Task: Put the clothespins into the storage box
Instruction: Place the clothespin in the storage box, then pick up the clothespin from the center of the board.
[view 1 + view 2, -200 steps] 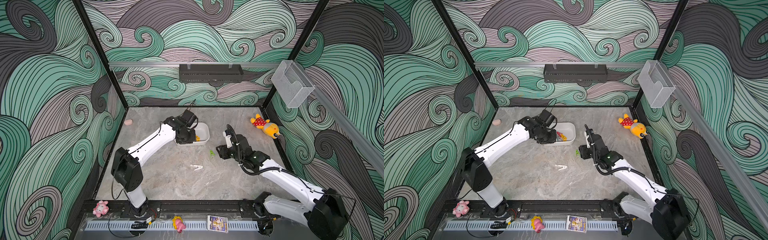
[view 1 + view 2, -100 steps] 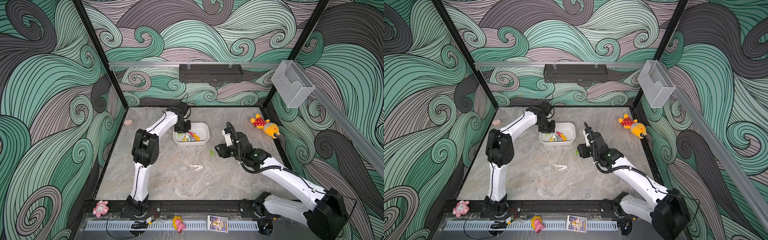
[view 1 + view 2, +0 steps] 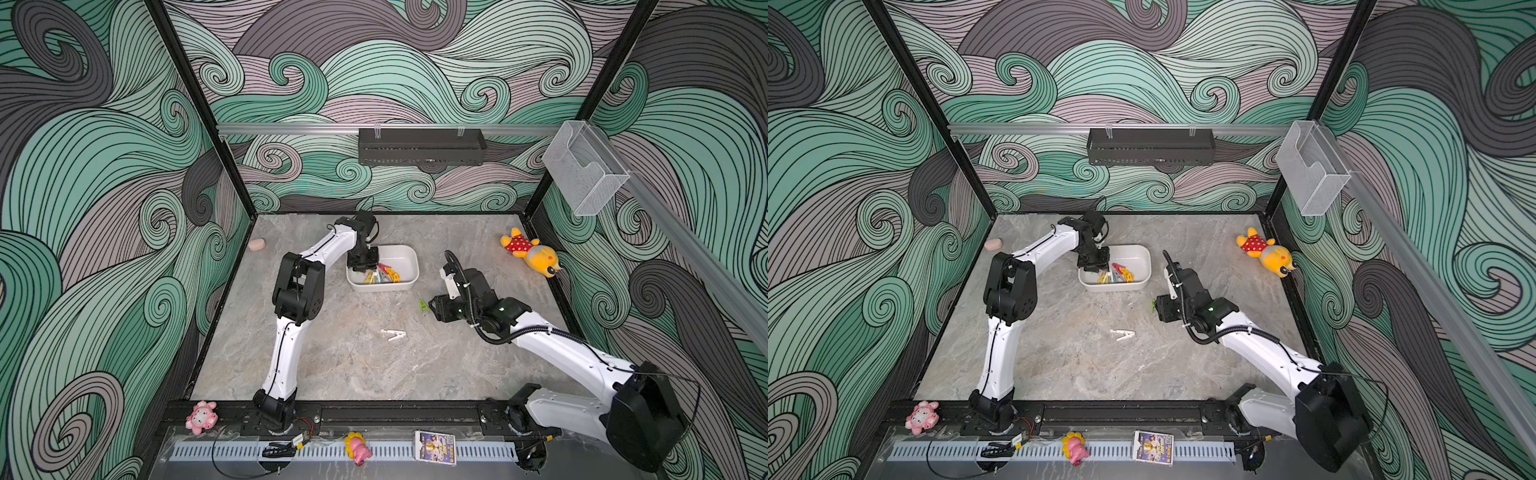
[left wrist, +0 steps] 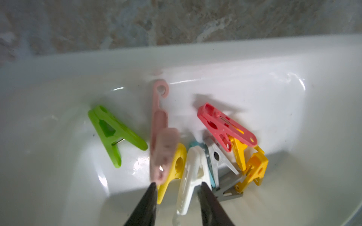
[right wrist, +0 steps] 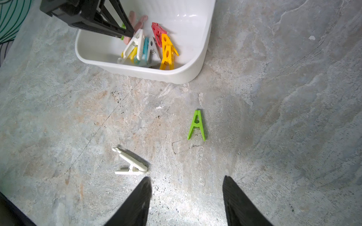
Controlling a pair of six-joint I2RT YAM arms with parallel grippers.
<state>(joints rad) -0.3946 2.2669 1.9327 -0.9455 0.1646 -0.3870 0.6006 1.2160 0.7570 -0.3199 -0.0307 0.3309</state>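
Clothespins (image 3: 382, 275) in storage box (image 3: 403, 257), two on table (image 3: 332, 365)

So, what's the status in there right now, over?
Left gripper open over storage box, pink clothespin loose inside. Right gripper open, empty, over the table. Green clothespin and white clothespin lie outside the box. Nothing blocking them.

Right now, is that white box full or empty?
Partly filled. Clothespins lie heaped at one end of the box; much of its floor is bare.
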